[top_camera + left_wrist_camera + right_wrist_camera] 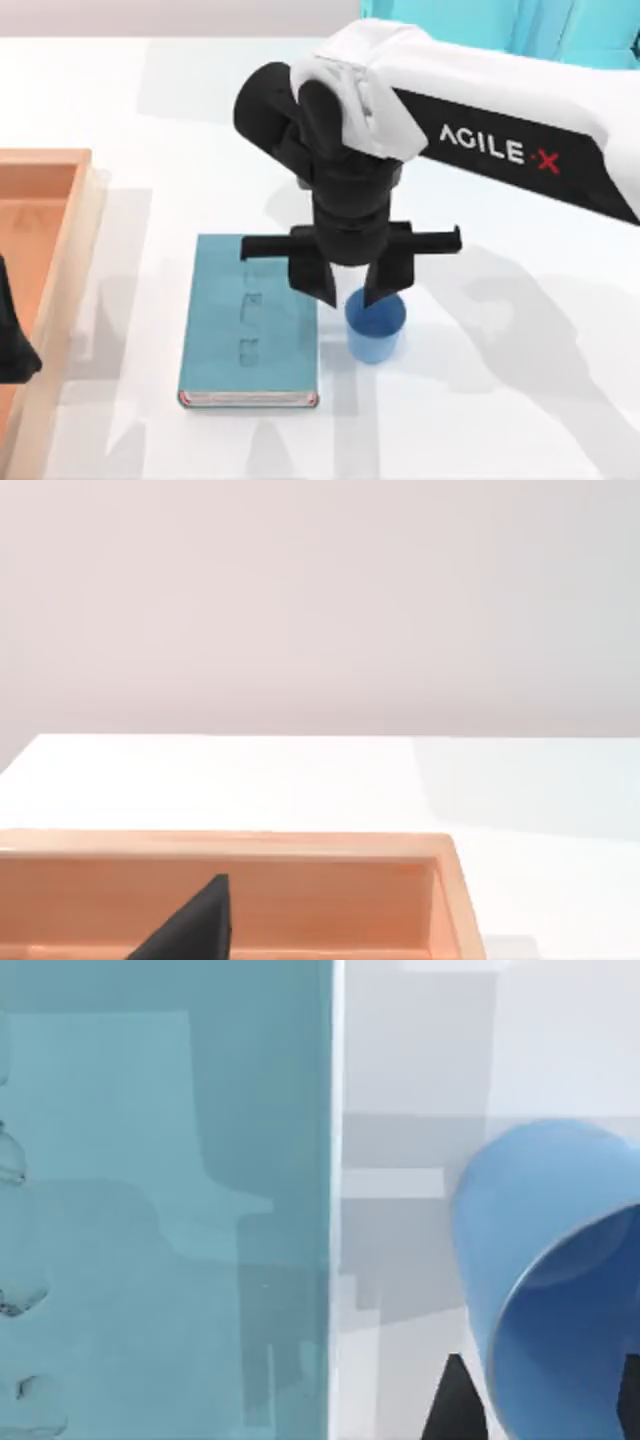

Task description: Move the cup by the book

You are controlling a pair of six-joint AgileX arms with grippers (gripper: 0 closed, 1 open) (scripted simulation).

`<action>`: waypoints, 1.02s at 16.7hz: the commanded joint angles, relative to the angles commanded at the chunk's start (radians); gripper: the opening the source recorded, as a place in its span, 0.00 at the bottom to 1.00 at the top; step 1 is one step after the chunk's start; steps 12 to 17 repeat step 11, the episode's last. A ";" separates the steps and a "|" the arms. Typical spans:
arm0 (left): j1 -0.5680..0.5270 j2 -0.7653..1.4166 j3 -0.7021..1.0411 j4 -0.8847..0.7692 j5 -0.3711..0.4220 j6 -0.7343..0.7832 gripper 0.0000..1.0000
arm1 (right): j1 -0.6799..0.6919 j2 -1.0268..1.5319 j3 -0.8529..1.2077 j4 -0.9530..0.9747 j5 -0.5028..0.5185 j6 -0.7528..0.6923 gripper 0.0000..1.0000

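Observation:
The teal book (225, 320) lies flat on the white table, its white page edges toward the front. It also runs along the right wrist view (160, 1200). The small blue cup (376, 330) stands upright just right of the book, a narrow strip of table between them. My right gripper (350, 298) reaches straight down over the cup, one finger on each side of its rim. In the right wrist view one dark fingertip is just left of the cup's wall, the other over its opening. My left gripper (12, 340) is parked at the left edge over the wooden tray.
An orange wooden tray (60, 170) lies along the table's left side, its rim also in the left wrist view (300, 845). A light-blue shelf unit (560, 25) stands at the back right behind the right arm. Open table lies right of and in front of the cup.

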 joint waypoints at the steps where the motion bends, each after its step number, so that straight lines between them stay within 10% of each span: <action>1: 0.000 0.000 0.000 0.000 0.000 0.000 1.00 | 0.000 0.000 0.000 0.000 0.000 0.000 0.68; 5: 0.000 0.000 0.000 0.000 0.000 0.000 1.00 | 0.000 0.000 0.000 0.000 0.000 0.000 0.98; 17: 0.000 0.000 0.000 0.000 0.000 0.000 1.00 | 0.000 0.000 0.000 0.000 0.000 0.000 1.00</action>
